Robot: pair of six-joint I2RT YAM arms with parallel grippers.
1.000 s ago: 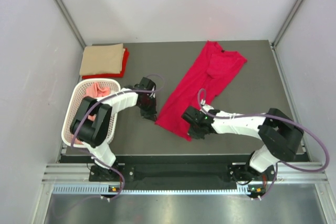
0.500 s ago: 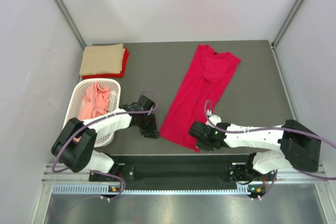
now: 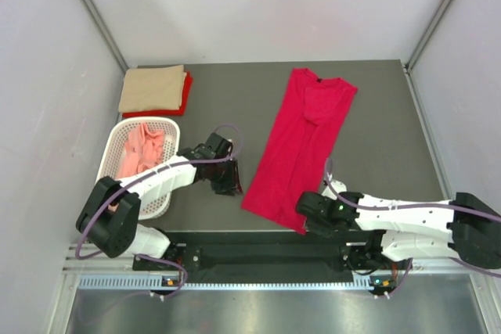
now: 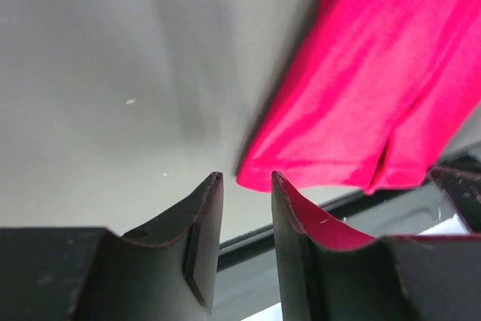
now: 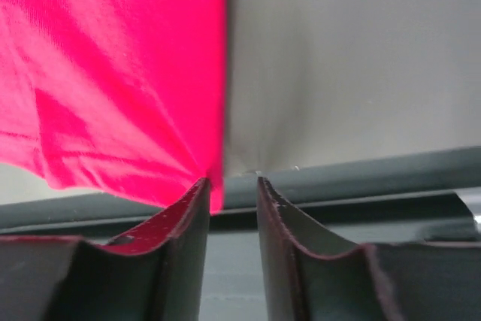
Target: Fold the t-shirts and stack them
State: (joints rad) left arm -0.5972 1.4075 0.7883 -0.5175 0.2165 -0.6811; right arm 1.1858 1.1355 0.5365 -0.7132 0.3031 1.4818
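A bright crimson t-shirt (image 3: 301, 146) lies folded lengthwise in a long strip on the table, collar at the far end and hem at the near edge. My left gripper (image 3: 231, 188) sits just off the hem's left corner. In the left wrist view the left gripper (image 4: 246, 178) is open with nothing between its fingers, and the crimson cloth (image 4: 361, 95) lies just beyond the tips. My right gripper (image 3: 308, 213) is at the hem's right corner. The right wrist view shows the right gripper (image 5: 233, 182) open, with the cloth's corner (image 5: 113, 73) against the left fingertip.
A folded tan t-shirt (image 3: 153, 87) rests on a folded red one (image 3: 182, 105) at the far left corner. A white mesh basket (image 3: 153, 120) holding a salmon pink t-shirt (image 3: 141, 150) stands at the left. The table's dark front rail (image 3: 258, 236) runs just below the hem.
Both grippers dragged the crimson shirt's hem toward the near edge, then opened and let go of it. The shirt now lies straighter and flat.
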